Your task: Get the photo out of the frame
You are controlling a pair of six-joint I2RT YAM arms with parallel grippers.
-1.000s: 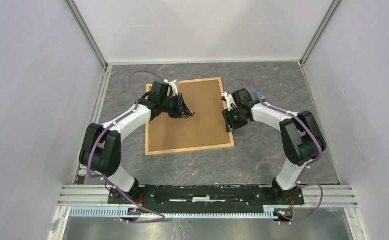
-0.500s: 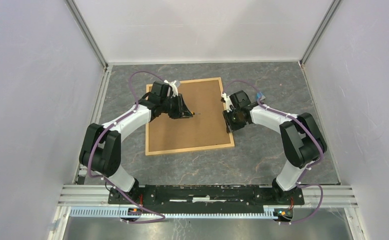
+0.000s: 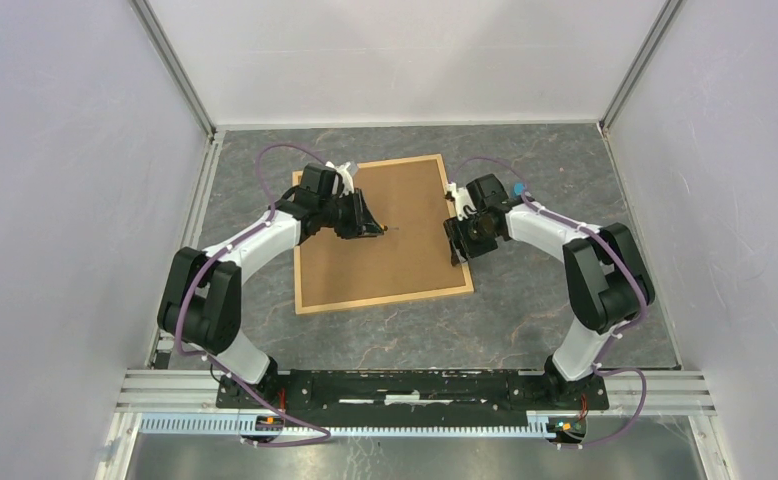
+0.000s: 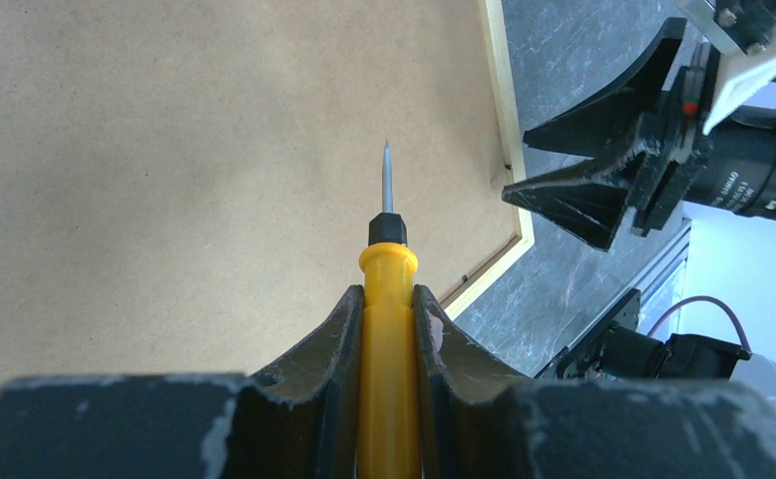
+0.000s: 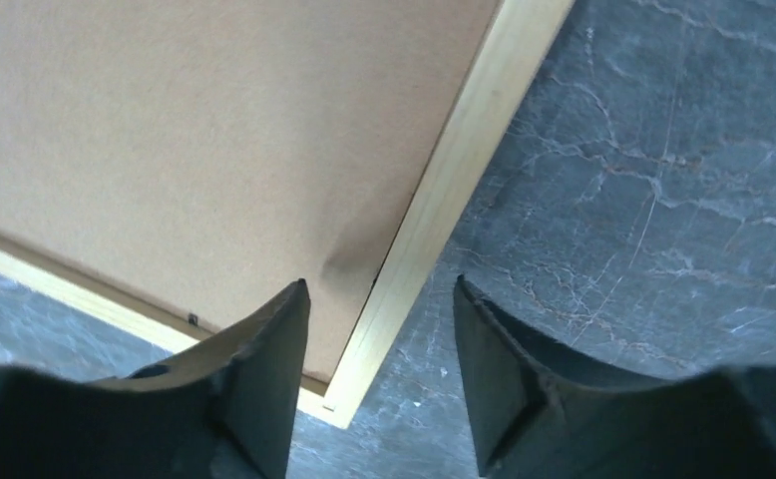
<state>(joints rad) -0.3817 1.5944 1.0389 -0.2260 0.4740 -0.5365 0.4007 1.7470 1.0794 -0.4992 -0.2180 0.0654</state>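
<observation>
The frame point(image 3: 380, 235) lies face down on the grey table, its brown fibreboard back up inside a narrow light-wood rim point(image 5: 454, 175). The photo is hidden under the backing. My left gripper point(image 3: 370, 227) is shut on a yellow-handled screwdriver point(image 4: 388, 299) whose metal tip point(image 4: 387, 175) points over the backing board toward the frame's right rim. My right gripper point(image 3: 458, 240) is open and straddles the frame's right rim near its near corner; one of its fingers point(image 5: 264, 349) is over the backing, the other over the table. The backing looks slightly dented beside the rim point(image 5: 354, 254).
The grey marbled table point(image 3: 545, 300) surrounds the frame. White enclosure walls stand at the left, right and back. The right gripper shows in the left wrist view point(image 4: 603, 180), close beyond the frame's rim. The aluminium rail point(image 3: 415, 385) with the arm bases runs along the near edge.
The frame has turned slightly, its near right corner shifting right. The right gripper has moved a little up and right along the rim. The left gripper with the screwdriver has barely moved.
</observation>
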